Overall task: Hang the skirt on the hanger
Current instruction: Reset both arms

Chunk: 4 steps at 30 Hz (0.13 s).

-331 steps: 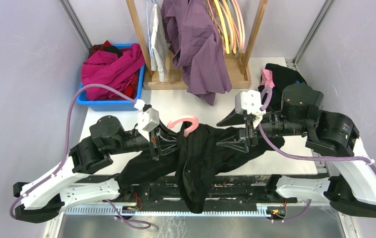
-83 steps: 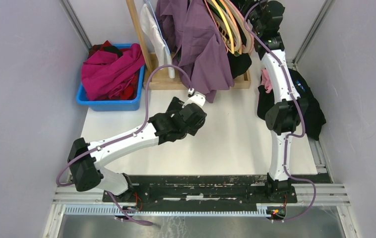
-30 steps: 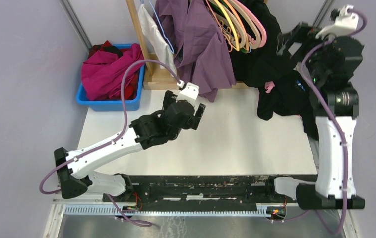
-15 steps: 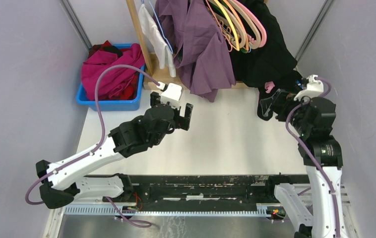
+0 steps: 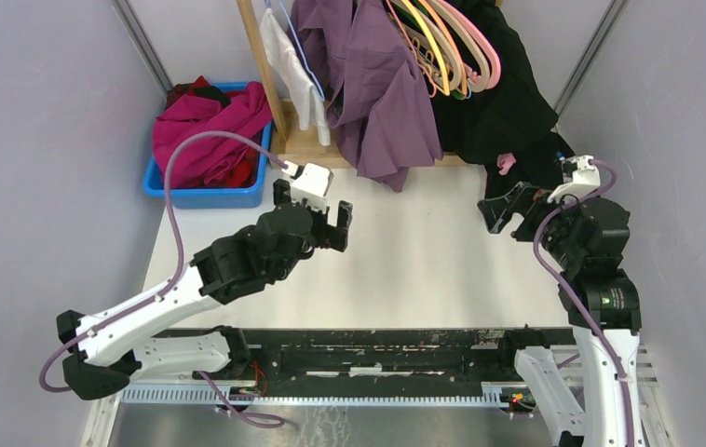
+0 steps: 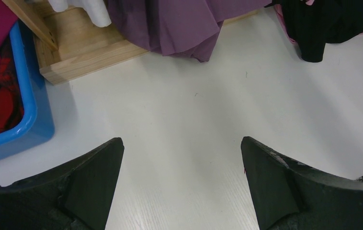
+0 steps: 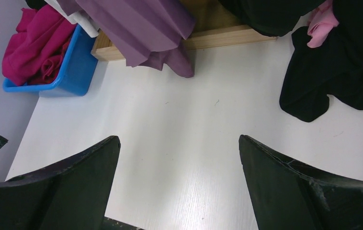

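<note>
Both arms are held well up over the bench [image 5: 424,270]. The left tool [image 5: 312,209] and the right tool [image 7: 178,139] are released, jaws spread wide with nothing between them. What looks like the skirt [image 5: 508,93] hangs as a black mass at the right end of the wooden rack [image 5: 254,56], just beside the bunch of coloured hangers [image 5: 452,47]. The main risk is that it is not seated properly: the hanger under it is hidden by the cloth, so it is impossible to tell whether both sides are caught, and a lopsided hang could slide off under its own weight. Its lower edge seems to run into the black heap [image 7: 342,81] lying on the bench at the right, black on black, so where one ends and the other begins cannot be told. If they overlap, any pull on the heap could drag the skirt down. The right tool sits near that heap, and an open finger sweeping past could hook a fold. The crowded hangers and the purple garment [image 5: 377,84] beside them could also be knocked if either arm swings high.
</note>
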Available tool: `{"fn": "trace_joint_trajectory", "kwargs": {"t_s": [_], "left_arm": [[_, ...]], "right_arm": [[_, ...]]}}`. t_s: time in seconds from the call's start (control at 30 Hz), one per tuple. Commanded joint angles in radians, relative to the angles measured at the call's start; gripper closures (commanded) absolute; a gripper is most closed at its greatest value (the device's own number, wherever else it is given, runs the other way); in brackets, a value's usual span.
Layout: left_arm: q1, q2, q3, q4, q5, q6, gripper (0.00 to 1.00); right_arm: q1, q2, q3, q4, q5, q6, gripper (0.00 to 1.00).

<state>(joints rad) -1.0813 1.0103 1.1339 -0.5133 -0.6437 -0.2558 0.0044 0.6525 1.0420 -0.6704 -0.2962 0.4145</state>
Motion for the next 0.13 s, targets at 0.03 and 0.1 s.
{"fn": "trace_joint_trajectory", "kwargs": {"t_s": [0.03, 0.1], "left_arm": [[0.004, -0.026, -0.002, 0.053, 0.002, -0.031, 0.01], [0.004, -0.022, 0.001, 0.056, 0.001, -0.027, 0.01]], "right_arm": [[-0.001, 0.005, 0.041, 0.013, -0.027, 0.014, 0.0], [0.0, 0.021, 0.052, -0.008, -0.024, 0.004, 0.0]]}}
